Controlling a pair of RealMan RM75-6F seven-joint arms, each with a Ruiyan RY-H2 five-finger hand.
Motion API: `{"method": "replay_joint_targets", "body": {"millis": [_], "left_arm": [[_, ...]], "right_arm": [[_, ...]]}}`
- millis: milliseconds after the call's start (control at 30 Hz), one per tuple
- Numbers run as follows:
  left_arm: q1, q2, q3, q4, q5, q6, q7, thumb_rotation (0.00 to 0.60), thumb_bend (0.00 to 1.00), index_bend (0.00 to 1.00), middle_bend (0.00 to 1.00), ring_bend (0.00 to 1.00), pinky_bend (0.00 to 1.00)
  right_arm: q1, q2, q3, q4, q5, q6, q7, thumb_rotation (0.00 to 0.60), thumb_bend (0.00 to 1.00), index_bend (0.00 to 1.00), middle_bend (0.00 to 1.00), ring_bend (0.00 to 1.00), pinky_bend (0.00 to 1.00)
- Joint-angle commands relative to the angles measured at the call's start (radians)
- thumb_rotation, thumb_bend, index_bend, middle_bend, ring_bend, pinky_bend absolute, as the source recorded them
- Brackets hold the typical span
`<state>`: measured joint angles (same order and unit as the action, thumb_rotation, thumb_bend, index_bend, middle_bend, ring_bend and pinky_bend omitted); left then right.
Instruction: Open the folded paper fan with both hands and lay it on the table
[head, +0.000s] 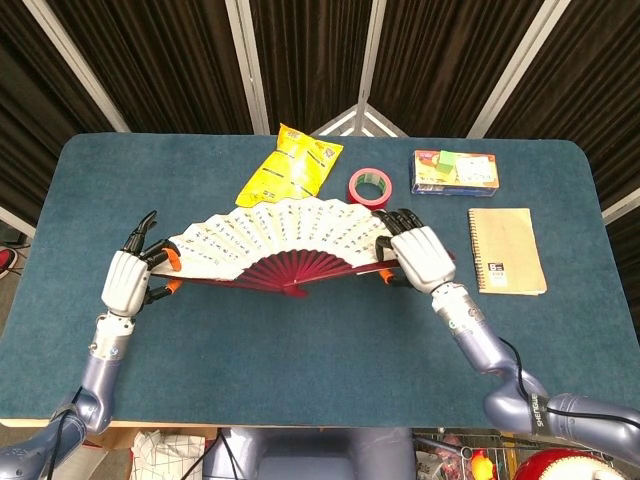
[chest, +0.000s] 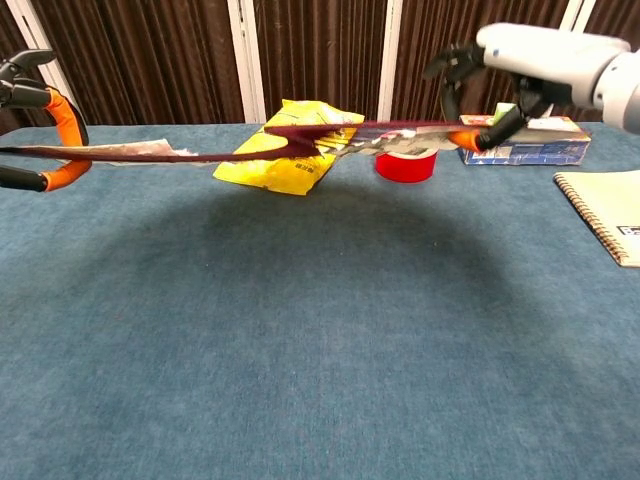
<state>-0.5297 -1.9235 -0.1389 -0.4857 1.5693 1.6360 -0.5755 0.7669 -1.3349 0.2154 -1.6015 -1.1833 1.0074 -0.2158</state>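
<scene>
The paper fan (head: 275, 240) is spread wide, white printed leaf on dark red ribs, held level above the blue table (head: 320, 340). My left hand (head: 127, 278) pinches its left end rib with orange-tipped fingers. My right hand (head: 418, 257) pinches the right end rib. In the chest view the fan (chest: 250, 150) shows edge-on as a thin line, clear of the table surface, between the left hand (chest: 45, 135) at the frame's left edge and the right hand (chest: 520, 70) at upper right.
Behind the fan lie a yellow snack bag (head: 290, 172) and a red tape roll (head: 367, 187). A blue box (head: 455, 172) with a green block on it sits at back right, and a spiral notebook (head: 506, 250) lies right of my right hand.
</scene>
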Motion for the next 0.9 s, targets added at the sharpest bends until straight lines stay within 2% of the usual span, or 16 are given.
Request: {"method": "replay_joint_targets", "body": {"millis": [33,200,400,467,533,567,633,700,767,900], "left_arm": [[-0.002,-0.007,0.003,0.011,0.000,0.006,0.014,0.600,0.49,0.71,0.49,0.02,0.18],[-0.003,-0.016,0.011,0.030,0.000,0.008,0.045,0.600,0.49,0.71,0.49,0.02,0.18],[0.001,-0.026,0.029,0.047,0.003,-0.006,0.060,0.600,0.49,0.69,0.48,0.02,0.18],[0.009,-0.019,0.045,0.045,0.008,-0.025,0.064,0.600,0.48,0.66,0.44,0.01,0.17],[0.020,0.012,0.085,0.026,0.028,-0.077,0.062,0.600,0.48,0.52,0.29,0.00,0.09],[0.034,0.044,0.120,-0.006,0.035,-0.150,0.055,0.600,0.47,0.45,0.21,0.00,0.06],[0.042,0.120,0.145,-0.112,0.034,-0.222,0.075,0.600,0.37,0.25,0.03,0.00,0.00],[0.044,0.202,0.148,-0.241,0.020,-0.268,0.166,0.600,0.26,0.18,0.00,0.00,0.00],[0.047,0.268,0.144,-0.356,-0.004,-0.311,0.275,0.600,0.18,0.16,0.00,0.00,0.00],[0.047,0.464,0.145,-0.701,-0.092,-0.453,0.566,0.600,0.13,0.11,0.00,0.00,0.00]], "right_arm": [[0.015,0.027,-0.023,-0.023,0.114,-0.023,-0.173,0.600,0.28,0.16,0.07,0.07,0.07],[0.014,0.046,-0.040,-0.004,0.185,-0.005,-0.292,0.600,0.27,0.13,0.05,0.06,0.06],[0.005,0.071,-0.058,0.024,0.235,0.019,-0.376,0.600,0.27,0.12,0.05,0.06,0.06],[-0.003,0.076,-0.059,0.031,0.238,0.028,-0.374,0.600,0.27,0.12,0.05,0.06,0.06],[-0.013,0.080,-0.056,0.037,0.240,0.033,-0.356,0.600,0.27,0.12,0.05,0.06,0.06],[-0.022,0.082,-0.051,0.042,0.248,0.037,-0.336,0.600,0.27,0.12,0.05,0.06,0.06],[-0.032,0.084,-0.047,0.051,0.248,0.036,-0.305,0.600,0.27,0.12,0.05,0.06,0.06],[-0.039,0.089,-0.049,0.063,0.244,0.028,-0.288,0.600,0.27,0.12,0.05,0.06,0.06],[-0.043,0.094,-0.052,0.072,0.236,0.021,-0.276,0.600,0.27,0.12,0.05,0.06,0.06],[-0.051,0.105,-0.053,0.070,0.214,0.024,-0.260,0.600,0.27,0.12,0.05,0.06,0.06]]}}
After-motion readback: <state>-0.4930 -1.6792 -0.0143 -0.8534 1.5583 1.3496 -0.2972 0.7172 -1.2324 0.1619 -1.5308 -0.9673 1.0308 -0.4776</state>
